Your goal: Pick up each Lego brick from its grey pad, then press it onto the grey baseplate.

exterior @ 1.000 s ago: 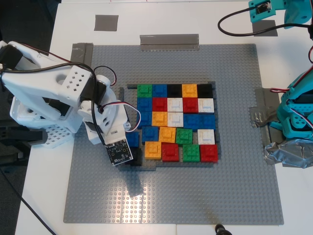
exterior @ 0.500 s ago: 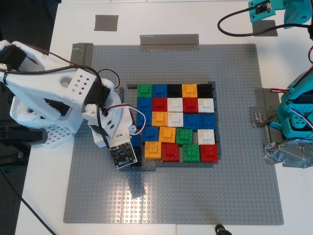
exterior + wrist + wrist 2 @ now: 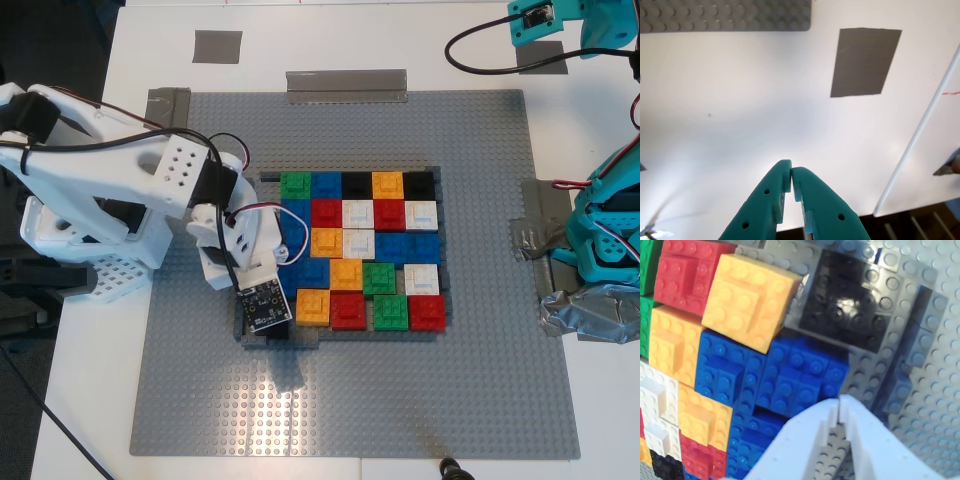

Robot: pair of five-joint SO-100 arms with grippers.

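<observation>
My second gripper (image 3: 840, 412), fingers closed and empty, hovers over the blue Lego brick (image 3: 800, 375) beside a black brick (image 3: 850, 305). My first gripper (image 3: 791, 175), fingers closed and empty, hangs over the white tabletop (image 3: 740, 115), the grey pad (image 3: 865, 61) at one o'clock.

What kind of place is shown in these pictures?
Probably a robotics lab bench or hobby workspace. A white tabletop carries a grey baseplate held down with tape. A white robot arm and a teal robot arm stand at opposite sides, and coloured Lego bricks fill a framed grid.

Lego bricks (image 3: 362, 250) — blue, red, green, orange, white, black — on the studded mid-grey baseplate (image 3: 480, 380).
</observation>
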